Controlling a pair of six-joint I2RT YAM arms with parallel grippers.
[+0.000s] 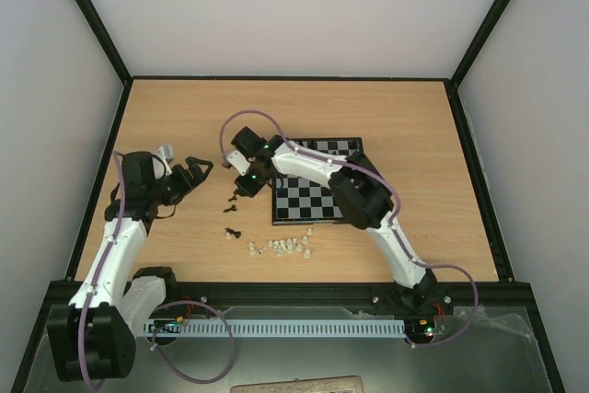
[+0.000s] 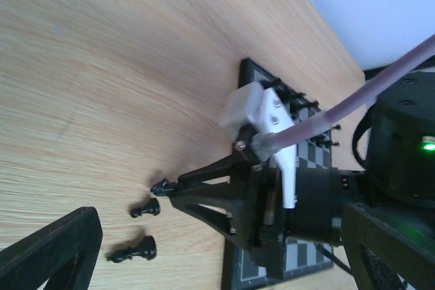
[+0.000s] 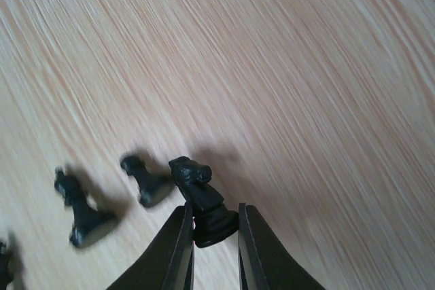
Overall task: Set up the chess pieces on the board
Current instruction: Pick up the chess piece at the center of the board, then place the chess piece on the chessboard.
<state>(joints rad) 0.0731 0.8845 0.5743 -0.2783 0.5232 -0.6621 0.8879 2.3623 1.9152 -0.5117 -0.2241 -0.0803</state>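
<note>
right claw: clamped on knight base (head pokes past the tips)
board: just to its right, right arm nearer
left claw: spread wide, empty

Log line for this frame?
right end effector: shut on black knight | left end effector: open | loose black pieces: off board
</note>
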